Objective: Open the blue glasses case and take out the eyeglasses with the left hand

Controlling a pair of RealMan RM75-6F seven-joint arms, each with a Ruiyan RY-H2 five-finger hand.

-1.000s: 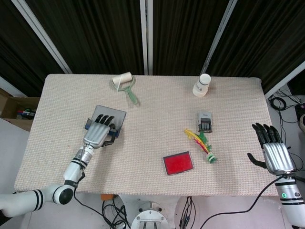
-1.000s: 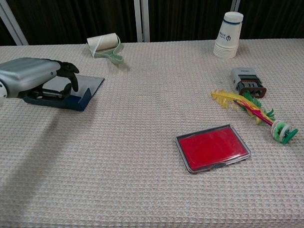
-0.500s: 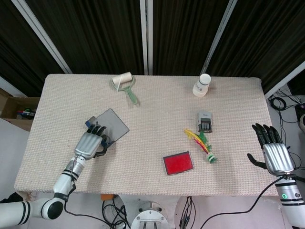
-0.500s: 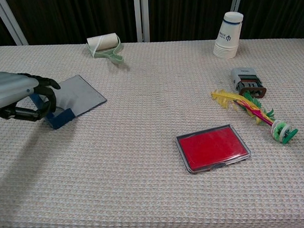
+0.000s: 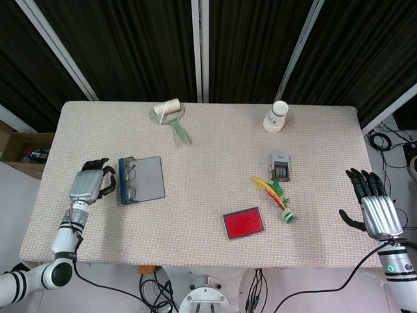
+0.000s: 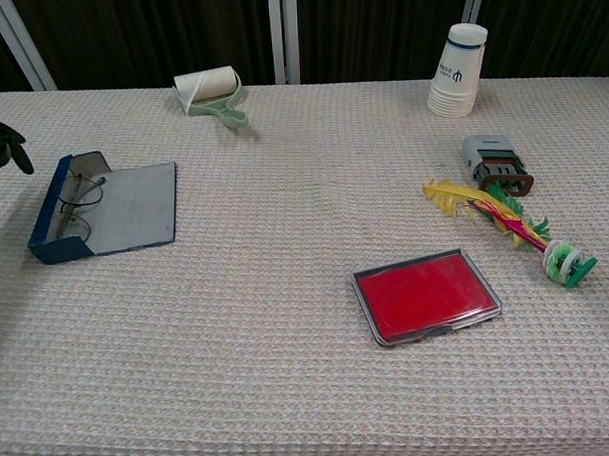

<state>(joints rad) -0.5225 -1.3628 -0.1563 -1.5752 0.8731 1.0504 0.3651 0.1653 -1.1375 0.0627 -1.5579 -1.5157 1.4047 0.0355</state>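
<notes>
Since a second ago the left hand (image 5: pixel 91 182) has come off the blue glasses case (image 5: pixel 141 180) and drawn back toward the desk's left edge, and the case now lies flung open with the eyeglasses (image 5: pixel 128 182) exposed.

From the head view, the left hand hovers just beside the case's left side, fingers loosely curled and apart, holding nothing. The case sits on the left part of the desk (image 5: pixel 215 150), lid laid flat to the right, its long axis running roughly front to back; the eyeglasses lie in the blue tray on the side nearest that hand. The right hand (image 5: pixel 376 205) hangs off the desk's right edge, well apart, fingers spread and empty.

From the chest view, only dark fingertips (image 6: pixel 3 146) of the left hand show at the left border, near the case (image 6: pixel 104 207), so its grip cannot be judged here. The eyeglasses (image 6: pixel 76 204) rest folded against the tray's raised wall. Reaching them likely calls for a short move rightward.
</notes>
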